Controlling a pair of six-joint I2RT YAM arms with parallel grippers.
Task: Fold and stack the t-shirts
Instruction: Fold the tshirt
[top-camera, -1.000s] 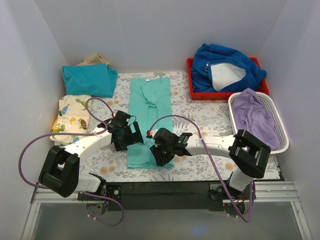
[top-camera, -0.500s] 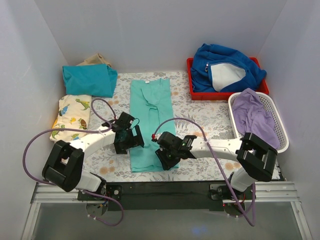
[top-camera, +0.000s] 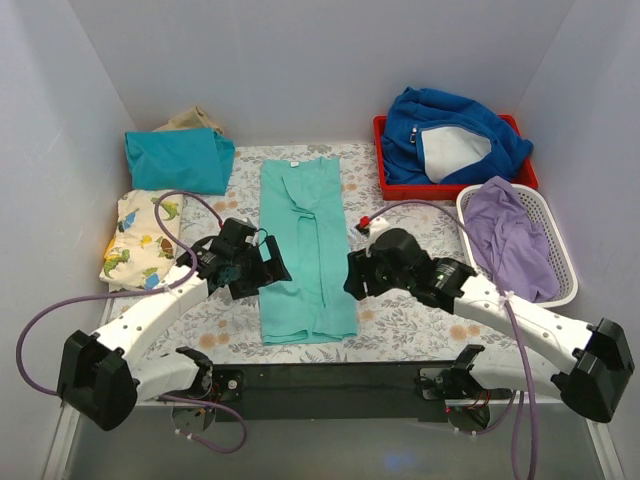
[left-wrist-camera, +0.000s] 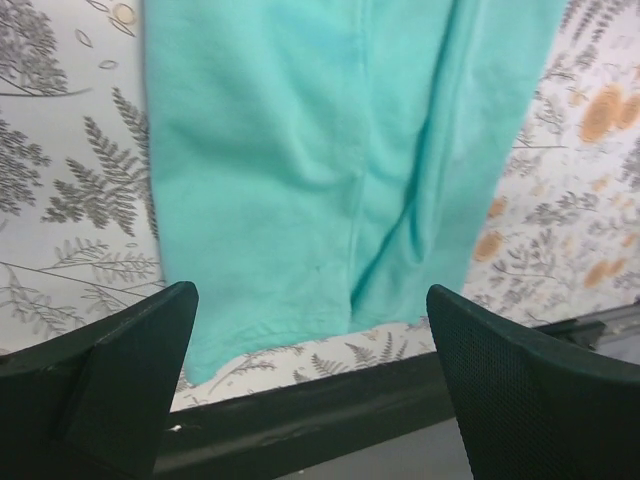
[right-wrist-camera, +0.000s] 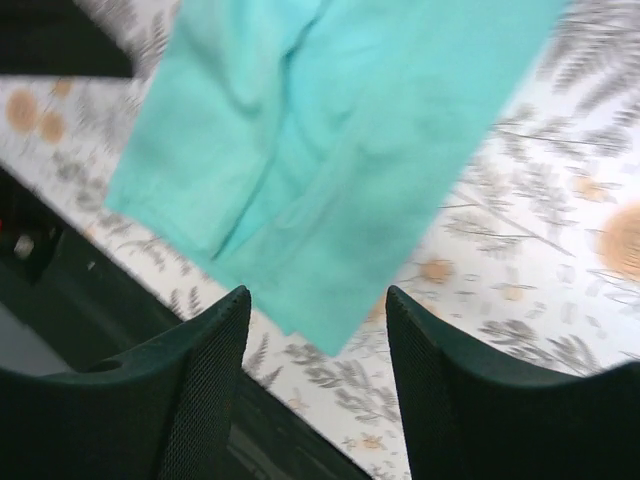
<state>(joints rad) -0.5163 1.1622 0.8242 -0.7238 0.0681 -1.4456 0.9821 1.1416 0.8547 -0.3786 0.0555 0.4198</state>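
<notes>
Two tools — the left tool (left-wrist-camera: 310, 292) and the right tool (right-wrist-camera: 318, 295), both spread open and empty — flank the mint t-shirt (top-camera: 305, 250), folded to one long strip on the floral tabletop (top-camera: 420, 235). Two more, the teal t-shirt (top-camera: 178, 160) and the dinosaur-print t-shirt (top-camera: 140, 235), lie along its left side.

We saw our right pincer (right-wrist-camera: 316, 310) partly open, its dark fingers (right-wrist-camera: 190, 390) holding nothing, framing a corner of the mint-turquoise t-shirt (right-wrist-camera: 330, 140). The t-shirt lay flat, lightly creased, on the leaf-patterned worktop (right-wrist-camera: 540, 230). A black edge (right-wrist-camera: 60, 300) ran along the lower left.
</notes>
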